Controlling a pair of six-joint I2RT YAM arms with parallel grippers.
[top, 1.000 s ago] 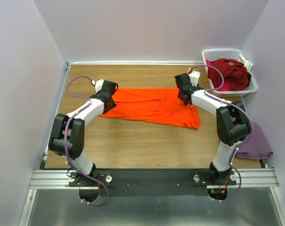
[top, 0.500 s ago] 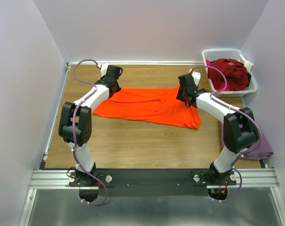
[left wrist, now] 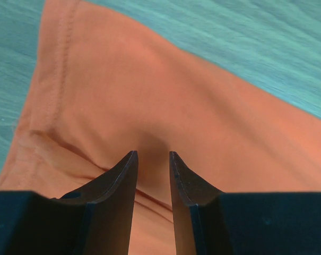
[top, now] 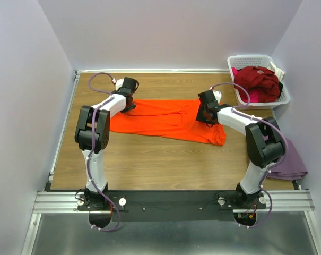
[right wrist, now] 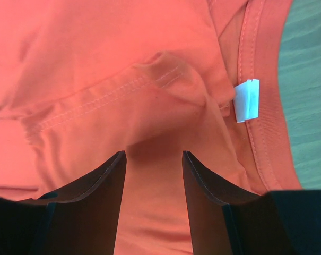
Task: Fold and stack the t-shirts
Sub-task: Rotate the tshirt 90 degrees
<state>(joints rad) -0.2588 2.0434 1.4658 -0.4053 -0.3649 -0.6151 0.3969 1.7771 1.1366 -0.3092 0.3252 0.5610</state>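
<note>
Most of the surface between the left hand and the right hand is covered by the orange tee, lying flat but rumpled, one layer thrown over another. Beyond the right hand and out to its right, a red tee sits heaped in the basket. Back behind that hand, by its arm's elbow, a purple tee hangs at the surface's edge. The left hand stands over the orange tee's far corner, fingers spread a little with only cloth below the gap, nothing pinched. The right hand is spread wider and hovers just above the cloth, also holding nothing. To the right of its fingertips runs the ribbed collar, a puckered seam lies just ahead of them, and the white label sits at the collar's inner edge. The tee looks light, limp and thin; it will likely sag, bunch and drag if lifted from a single point, and a shallow pinch may take only the top layer. Hemmed edges and the collar should give the firmest hold, so each hand would do best to grip a stitched edge directly beneath it, keeping the cloth taut between the two.
</note>
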